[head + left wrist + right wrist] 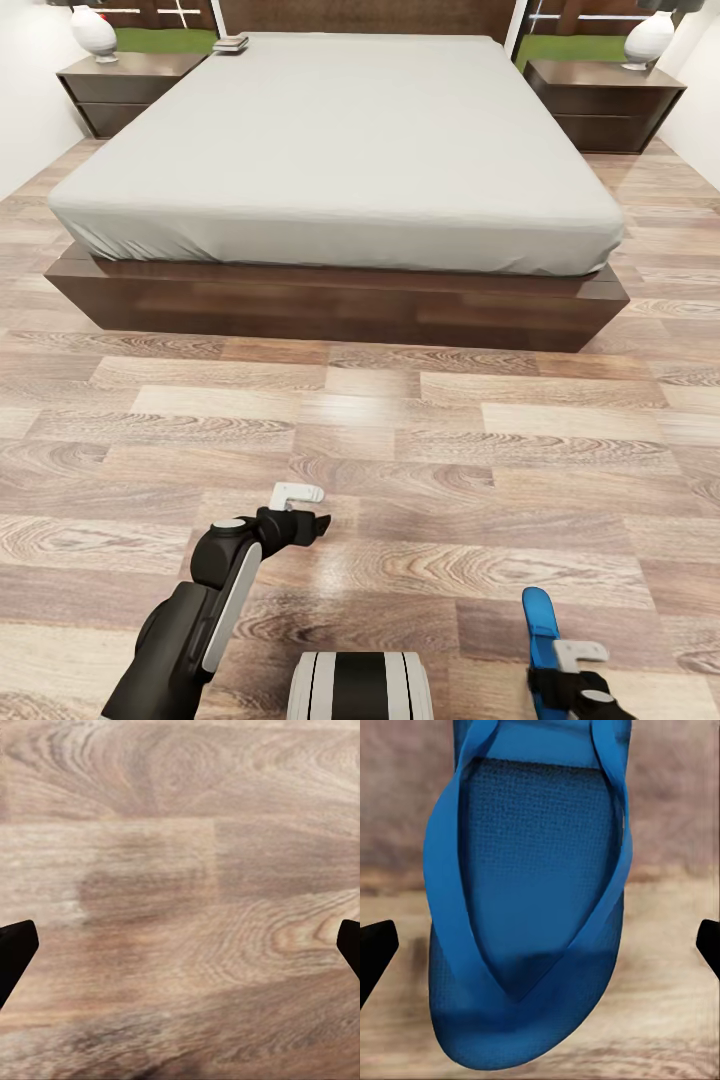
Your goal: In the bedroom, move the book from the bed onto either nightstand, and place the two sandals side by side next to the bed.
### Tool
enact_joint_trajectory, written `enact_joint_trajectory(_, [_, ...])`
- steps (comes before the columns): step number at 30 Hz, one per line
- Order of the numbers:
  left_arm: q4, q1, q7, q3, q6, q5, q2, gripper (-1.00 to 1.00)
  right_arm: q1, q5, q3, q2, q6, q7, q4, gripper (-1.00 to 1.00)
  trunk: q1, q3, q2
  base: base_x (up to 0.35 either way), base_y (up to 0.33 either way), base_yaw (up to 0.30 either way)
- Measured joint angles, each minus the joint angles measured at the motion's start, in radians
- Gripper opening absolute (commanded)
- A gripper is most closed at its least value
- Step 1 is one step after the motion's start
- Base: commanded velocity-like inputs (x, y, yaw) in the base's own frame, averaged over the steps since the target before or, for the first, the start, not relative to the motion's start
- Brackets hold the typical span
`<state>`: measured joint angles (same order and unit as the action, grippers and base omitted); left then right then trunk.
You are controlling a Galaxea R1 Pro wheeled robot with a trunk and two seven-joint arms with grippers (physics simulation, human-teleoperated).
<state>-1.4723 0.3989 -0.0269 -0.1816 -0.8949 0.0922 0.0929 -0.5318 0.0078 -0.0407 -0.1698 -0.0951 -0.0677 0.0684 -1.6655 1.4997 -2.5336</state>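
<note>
Blue sandal (529,915) on floor; book (231,43) at bed's (340,140) far corner

Count taken across the views: one bed (340,140) with a single grey mattress on a dark wood frame; two nightstands, one at the left (125,88) and one at the right (603,100) of the headboard; two white lamps, one (93,32) on the left stand, one (648,40) on the right; one book (232,43) at the bed's far left corner; one blue sandal (529,907) sighted; two grippers, left (318,524) and right (585,690)
</note>
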Motion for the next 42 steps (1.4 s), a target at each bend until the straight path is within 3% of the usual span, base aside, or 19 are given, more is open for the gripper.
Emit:
enact_joint_trajectory(8, [0.003, 0.0, 0.001, -0.001, 0.001, -0.001, -0.001, 1.0, 0.0, 0.0, -0.002, -0.044, 0.045, 0.045, 0.045, 1.0, 0.0, 0.0, 0.0, 0.0, 0.0, 0.0])
enact_joint_trajectory(11, [0.003, 0.0, 0.003, -0.001, 0.001, -0.001, -0.001, 1.0, 0.0, 0.0, -0.001, -0.042, 0.061, 0.061, 0.062, 1.0, 0.0, 0.0, 0.0, 0.0, 0.0, 0.0])
enact_joint_trajectory(12, [0.003, 0.0, 0.005, -0.001, 0.001, -0.001, -0.001, 1.0, -0.001, 0.0, 0.0, -0.042, 0.386, 0.142, 0.187, 1.0, 0.0, 0.0, 0.0, 0.0, 0.0, 0.0])
enact_joint_trajectory(13, [0.004, 0.0, 0.007, -0.002, 0.001, -0.001, 0.0, 1.0, -0.004, 0.0, 0.0, -0.041, 0.513, 0.146, 0.276, 1.0, 0.0, 0.0, 0.0, 0.0, 0.0, 0.0])
enact_joint_trajectory(36, [0.001, 0.0, 0.01, -0.003, 0.001, 0.0, 0.001, 1.0, -0.024, -0.005, -0.004, -0.046, 0.524, 0.155, 0.28, 1.0, 0.0, 0.0, 0.0, 0.0, 0.0, 0.0])
enact_joint_trajectory(42, [0.0, 0.0, 0.009, -0.003, 0.001, 0.001, 0.001, 1.0, -0.022, -0.014, -0.009, -0.046, 0.453, 0.158, 0.266, 1.0, 0.0, 0.0, 0.0, 0.0, 0.0, 0.0])
